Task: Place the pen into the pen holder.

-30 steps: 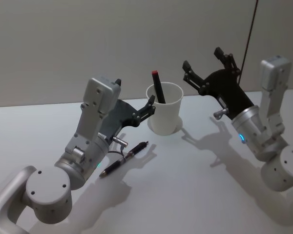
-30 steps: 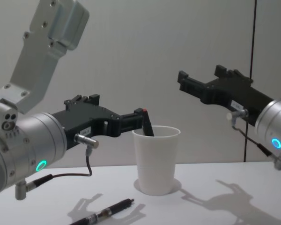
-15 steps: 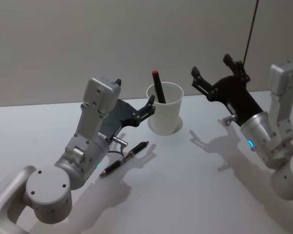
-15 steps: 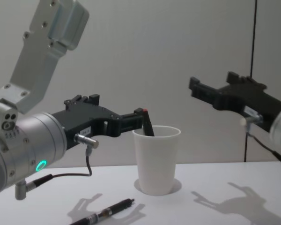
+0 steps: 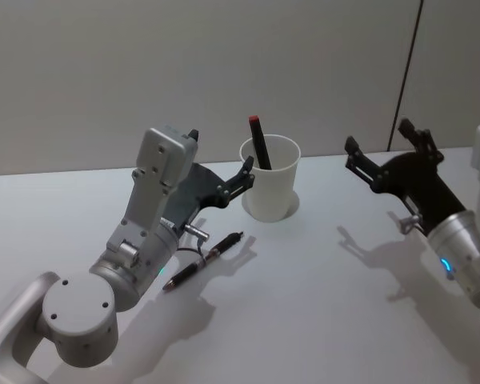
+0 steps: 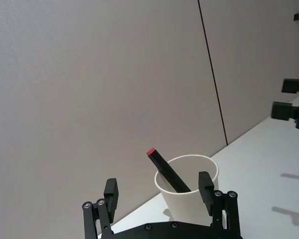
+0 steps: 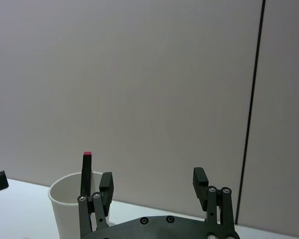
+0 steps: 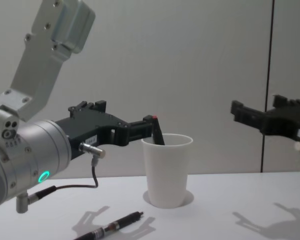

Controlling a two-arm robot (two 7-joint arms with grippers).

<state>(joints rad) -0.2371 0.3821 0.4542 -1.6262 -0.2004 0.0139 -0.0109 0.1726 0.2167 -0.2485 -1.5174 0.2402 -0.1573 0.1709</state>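
The pen holder (image 5: pixel 270 182), a white paper cup, stands upright at the back middle of the table. A black pen with a red end (image 5: pixel 258 142) leans inside it, its top above the rim. A second dark pen (image 5: pixel 204 260) lies flat on the table in front of the cup, under my left arm. My left gripper (image 5: pixel 221 152) hovers open just left of the cup, one fingertip near the rim, holding nothing. My right gripper (image 5: pixel 378 138) is open and empty, well right of the cup. The chest view shows the cup (image 8: pixel 167 170), lying pen (image 8: pixel 115 227), and right gripper (image 8: pixel 257 109).
The white table (image 5: pixel 328 320) stretches bare between the cup and my right arm. A grey wall with a dark vertical seam (image 5: pixel 406 76) stands close behind the cup.
My right gripper has drawn back to the right and lower, away from the cup, still open. The left arm, the cup and both pens have not moved.
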